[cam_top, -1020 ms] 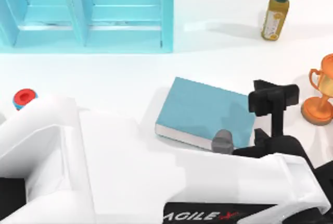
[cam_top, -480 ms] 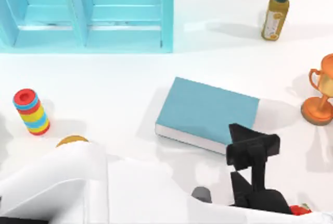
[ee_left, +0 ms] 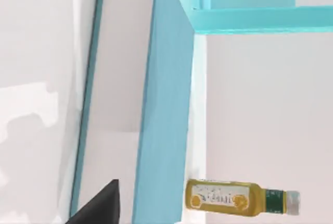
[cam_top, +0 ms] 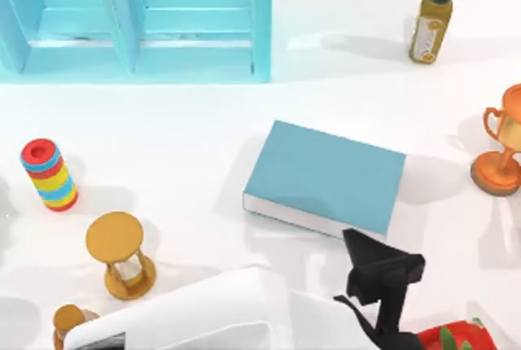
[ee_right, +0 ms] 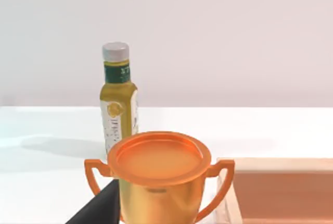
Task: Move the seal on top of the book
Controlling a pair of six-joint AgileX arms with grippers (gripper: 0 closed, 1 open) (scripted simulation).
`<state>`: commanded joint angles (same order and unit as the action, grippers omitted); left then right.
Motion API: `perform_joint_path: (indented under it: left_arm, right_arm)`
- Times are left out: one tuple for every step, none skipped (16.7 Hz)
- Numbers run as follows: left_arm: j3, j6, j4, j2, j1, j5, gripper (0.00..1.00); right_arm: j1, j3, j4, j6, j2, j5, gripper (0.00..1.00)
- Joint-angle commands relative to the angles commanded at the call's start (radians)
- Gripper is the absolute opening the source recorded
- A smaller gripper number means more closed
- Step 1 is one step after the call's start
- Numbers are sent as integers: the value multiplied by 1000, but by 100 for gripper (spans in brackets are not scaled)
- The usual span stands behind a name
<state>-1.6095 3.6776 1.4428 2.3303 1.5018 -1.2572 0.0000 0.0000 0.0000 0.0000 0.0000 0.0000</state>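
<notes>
Tan seal (cam_top: 67, 319) stands well left of the left end effector (cam_top: 381, 270), with the book (cam_top: 326, 177) just beyond it. It should swing across and descend squarely over the seal; how far open it is, I cannot tell. Right arm idles by the trophy (cam_top: 501, 150).

Bright, even light floods the white table (cam_top: 187, 146) — soft grey shadows spread left of the book (cam_top: 326, 175), the bottle (cam_top: 430, 16) and the hourglass (cam_top: 120, 254). Edges look slightly soft throughout — no glare.
</notes>
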Motion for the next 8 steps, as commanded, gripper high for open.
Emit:
perform_joint_path:
  left_arm:
    - [0,0,0,0,0,0,100]
    - [0,0,0,0,0,0,100]
    - [2,-1,-2,-2,-6,1,100]
    - [2,-1,-2,-2,-6,1,100]
    - [3,-9,-6,-9,-7,6,100]
    - [6,-24,-15,-24,-10,18,100]
    - [12,-51,-35,-52,-18,39,100]
    - [19,-87,-61,-90,-31,67,100]
  right_arm:
    - [0,0,0,0,0,0,100]
    - [0,0,0,0,0,0,100]
    - [0,0,0,0,0,0,100]
    - [0,0,0,0,0,0,100]
    - [0,0,0,0,0,0,100]
    - [0,0,0,0,0,0,100]
    - [0,0,0,0,0,0,100]
    - [0,0,0,0,0,0,100]
